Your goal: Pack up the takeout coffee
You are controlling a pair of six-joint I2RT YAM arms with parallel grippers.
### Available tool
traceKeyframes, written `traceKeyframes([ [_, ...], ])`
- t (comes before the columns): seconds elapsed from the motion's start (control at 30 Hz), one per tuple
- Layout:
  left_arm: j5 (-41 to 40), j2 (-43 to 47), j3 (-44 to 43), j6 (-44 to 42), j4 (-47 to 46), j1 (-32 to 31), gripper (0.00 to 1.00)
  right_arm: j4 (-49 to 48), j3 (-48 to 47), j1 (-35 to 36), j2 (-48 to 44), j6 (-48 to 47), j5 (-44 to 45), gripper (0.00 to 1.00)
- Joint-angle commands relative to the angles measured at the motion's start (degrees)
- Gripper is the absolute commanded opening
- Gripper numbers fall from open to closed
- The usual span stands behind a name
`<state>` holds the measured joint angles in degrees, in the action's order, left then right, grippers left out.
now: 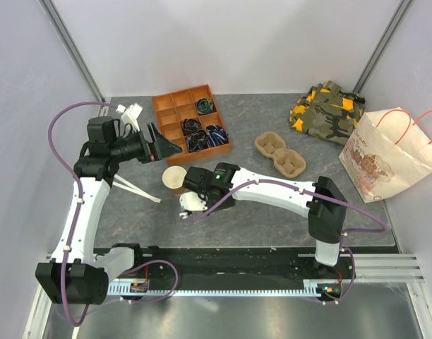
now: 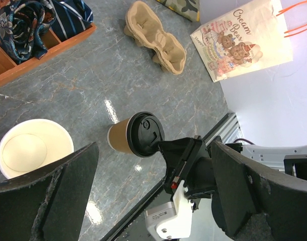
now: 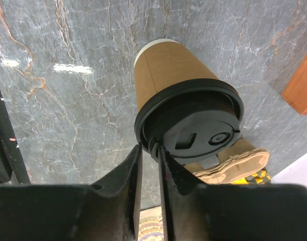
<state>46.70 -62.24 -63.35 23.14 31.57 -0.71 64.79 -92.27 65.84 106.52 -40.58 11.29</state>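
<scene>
- The left gripper (image 1: 162, 143) hangs wide open and empty above the table, next to the wooden divider box (image 1: 172, 107). From there its camera looks down over the cups, so I'd say it is waiting its turn.
- 1 open cup (image 1: 175, 179) with no lid stands upright just below that gripper. It is not the one to pack.
- The coffee cup (image 2: 136, 134), brown with a black lid, is upright near the table's front edge, with the lid on top. I cannot tell whether it rests on the table or hangs just above it.
- The right gripper (image 3: 148, 150) is narrow, and the lid's rim sits between its fingertips. I cannot tell whether they pinch it or only bracket it. A hold on the rim alone looks weak to me.
- The pulp carrier (image 1: 279, 155) lies well to the right with its 2 pockets empty, which is probably where the coffee belongs.
- Further right are a camouflage cloth (image 1: 327, 109) and a paper bag (image 1: 389, 152) with orange handles.
- The table (image 1: 272, 212) is glossy grey marble-look and throws back the lamps. Plain pale walls close it in on 3 sides.
</scene>
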Motion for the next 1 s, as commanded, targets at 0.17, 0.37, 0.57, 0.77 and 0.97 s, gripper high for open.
traceKeyframes([
  [0.17,2.08,0.01,0.25,1.47,-2.22,0.36,1.0,1.21,-0.89,-0.1,0.71,-0.29,0.31,0.42],
  [0.37,2.34,0.01,0.69,1.91,-2.57,0.36,1.0,2.53,-2.65,-0.01,0.09,-0.03,0.31,0.46],
  [0.57,2.7,-0.43,1.04,2.18,-3.01,0.36,1.0,3.41,-4.06,0.07,-0.79,-0.03,1.45,0.48],
  [0.77,2.7,-0.25,1.65,2.44,-3.45,0.36,1.0,5.43,-8.89,0.07,-1.66,0.41,-0.12,0.49],
  [0.97,8.02,-0.52,4.46,5.25,-6.86,0.53,0.99,4.91,-14.51,-2.03,-5.79,3.39,-5.21,0.56],
])
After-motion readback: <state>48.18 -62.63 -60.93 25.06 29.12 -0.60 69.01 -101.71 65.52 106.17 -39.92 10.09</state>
